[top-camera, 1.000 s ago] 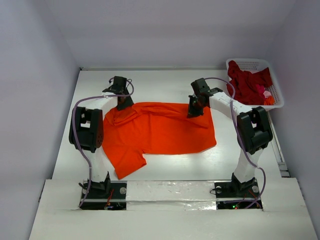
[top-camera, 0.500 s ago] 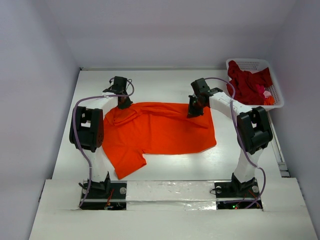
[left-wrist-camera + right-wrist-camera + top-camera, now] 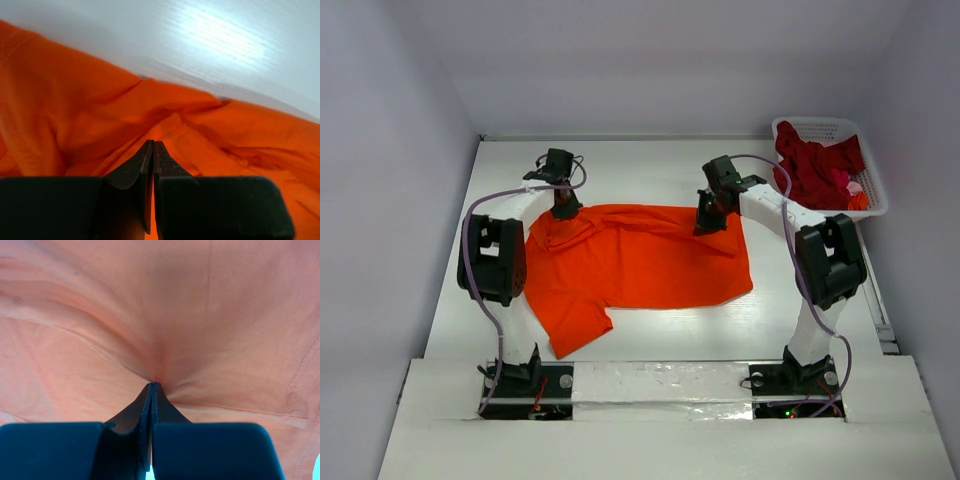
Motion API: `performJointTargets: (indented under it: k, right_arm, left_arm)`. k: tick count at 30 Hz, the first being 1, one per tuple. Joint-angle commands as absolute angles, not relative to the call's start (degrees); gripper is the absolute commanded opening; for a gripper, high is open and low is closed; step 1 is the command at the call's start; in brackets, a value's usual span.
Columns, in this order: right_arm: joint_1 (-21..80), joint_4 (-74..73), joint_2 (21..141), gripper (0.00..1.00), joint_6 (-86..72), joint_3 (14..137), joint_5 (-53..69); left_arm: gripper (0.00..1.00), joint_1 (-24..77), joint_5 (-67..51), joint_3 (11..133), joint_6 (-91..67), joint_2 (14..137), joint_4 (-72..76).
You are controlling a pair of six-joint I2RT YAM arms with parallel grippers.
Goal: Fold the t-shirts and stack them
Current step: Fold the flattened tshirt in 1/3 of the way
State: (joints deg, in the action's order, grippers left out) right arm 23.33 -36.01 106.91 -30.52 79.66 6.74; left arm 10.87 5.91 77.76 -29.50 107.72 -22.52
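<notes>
Lying spread on the white table (image 3: pixel 650 165), the orange-red t-shirt (image 3: pixel 640 265) stretched between the two grippers and toward the arm bases below them. It was bright, plain and mostly flat. Its far edge ran from one gripper to the other, and one short sleeve jutted out near the left arm's base.

The left gripper (image 3: pixel 565 210) stood on the shirt's far left corner with its jaws pressed together. In the left wrist view a raised fold of orange cloth met the fingertips (image 3: pixel 145 155), a sliver of orange showed between them, and bare table lay just past the shirt's edge. The right gripper (image 3: pixel 705 226) stood on the far right part of the shirt, also pinched tight on it. In the right wrist view creases in the cloth ran together at its tips, with a stitched hem off to the right.

To the right of the right gripper, well apart from the shirt, a white lattice basket (image 3: pixel 825 128) sat at the table's far corner. It held a heap of dark crimson t-shirts (image 3: pixel 815 165), with a bit of pink cloth (image 3: pixel 853 186) at the nearer side.
</notes>
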Motion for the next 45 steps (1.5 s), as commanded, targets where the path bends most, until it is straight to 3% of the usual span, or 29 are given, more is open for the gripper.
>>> performJointTargets:
  k: [1, 10, 11, 12, 17, 27, 35, 38, 42, 45]
  right_arm:
    - [23.8, -36.2, 103.2, 0.00, -31.5, 79.5, 7.7]
    - [23.8, -36.2, 101.6, 0.00, -31.2, 77.7, 8.1]
    - [23.8, -36.1, 101.7, 0.00, -31.3, 77.6, 8.4]
    - [23.8, -35.9, 101.8, 0.00, -31.4, 77.4, 8.5]
    - [23.8, -35.8, 101.4, 0.00, -31.5, 77.3, 8.3]
    - [23.8, -36.1, 101.3, 0.00, -31.0, 77.3, 6.9]
    - [23.8, -36.6, 101.3, 0.00, -30.8, 78.3, 6.6]
    - [23.8, -36.7, 101.2, 0.00, -30.8, 78.2, 6.3]
    - [23.8, -36.6, 101.2, 0.00, -30.8, 78.0, 6.2]
    - [23.8, -36.5, 101.1, 0.00, -30.8, 77.9, 6.3]
  left_arm:
    - [0.00, 11.0, 8.0, 80.2, -29.4, 102.3, -28.7]
    - [0.00, 11.0, 8.4, 77.8, -28.9, 100.5, -28.8]
    - [0.08, 11.0, 8.3, 77.4, -28.9, 100.5, -28.2]
    - [0.25, 11.0, 8.3, 76.3, -28.9, 100.1, -26.0]
    - [0.39, 11.0, 5.7, 74.6, -28.1, 100.7, -20.1]
    - [0.40, 10.4, 0.9, 76.6, -29.3, 105.9, -17.6]
    - [0.39, 10.4, 0.4, 76.6, -30.1, 108.7, -16.9]
    - [0.30, 10.4, 0.3, 76.3, -30.4, 109.1, -16.3]
    - [0.02, 10.4, 0.3, 76.6, -30.7, 109.4, -16.5]
    - [0.00, 10.4, 0.3, 77.1, -30.7, 109.3, -17.1]
